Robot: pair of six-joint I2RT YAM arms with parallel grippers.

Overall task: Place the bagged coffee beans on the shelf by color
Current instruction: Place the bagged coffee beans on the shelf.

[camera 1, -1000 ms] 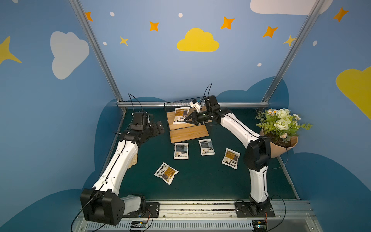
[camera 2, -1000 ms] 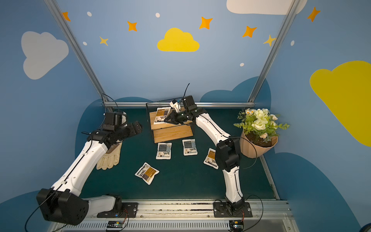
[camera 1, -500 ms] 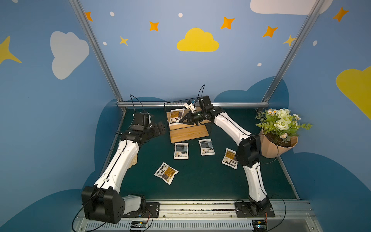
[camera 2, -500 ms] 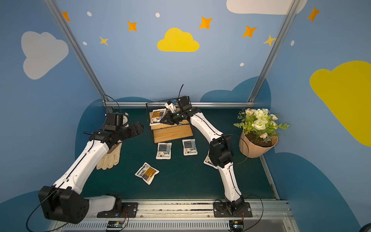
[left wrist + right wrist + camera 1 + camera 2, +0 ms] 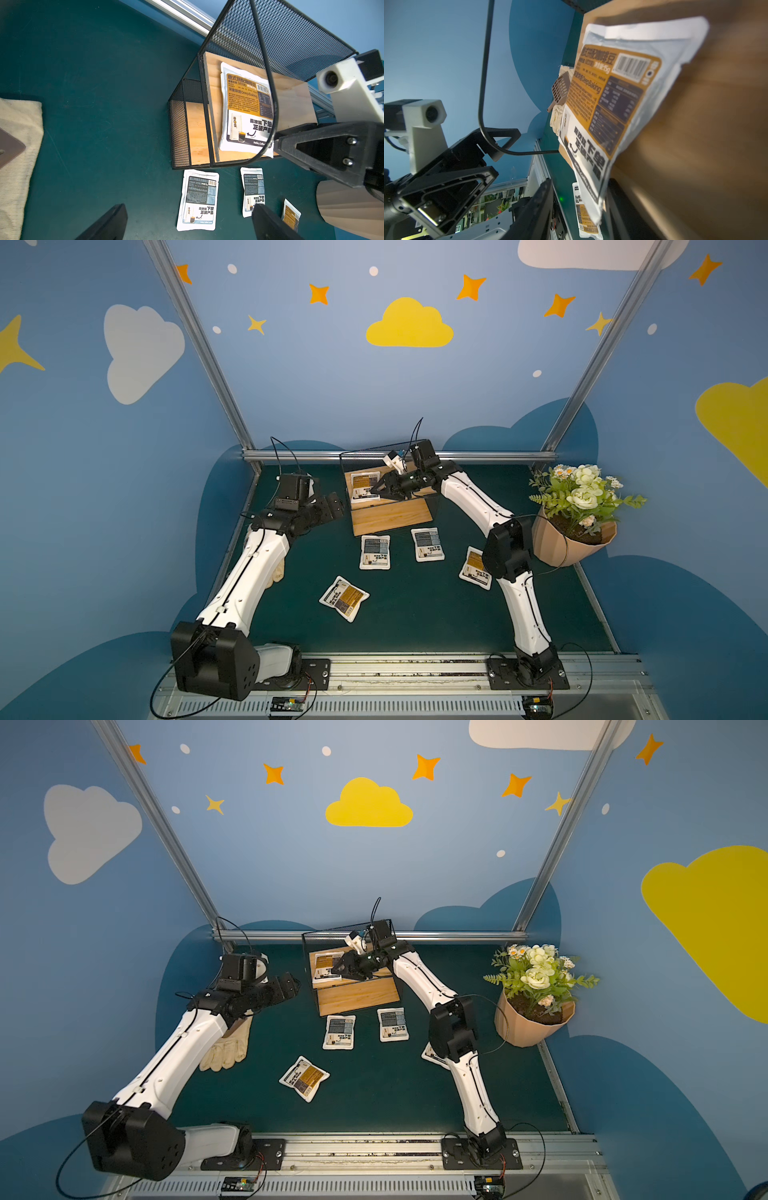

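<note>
The shelf (image 5: 390, 512) (image 5: 353, 996) stands at the back middle of the table. One orange-panel bag of coffee beans (image 5: 362, 488) (image 5: 325, 968) (image 5: 245, 108) (image 5: 610, 99) lies on its upper board. My right gripper (image 5: 375, 489) (image 5: 336, 969) (image 5: 581, 207) is open at that bag's near edge, with the bag's corner loose between its jaws. Two grey-blue bags (image 5: 375, 551) (image 5: 428, 544) lie in front of the shelf. One orange bag (image 5: 344, 598) lies nearer the front and another (image 5: 473, 570) is partly behind my right arm. My left gripper (image 5: 336, 505) (image 5: 187, 224) hovers open and empty left of the shelf.
A tan flowerpot (image 5: 573, 541) with white flowers stands at the right edge. A cream glove (image 5: 226, 1052) lies under my left arm at the left edge, with a brown slotted scoop (image 5: 560, 89) on it. A metal rail (image 5: 490, 455) runs behind the shelf.
My right gripper carried the orange bag a little leftward along the upper board, then its jaws came apart and the bag now rests there. The left arm has barely moved.
</note>
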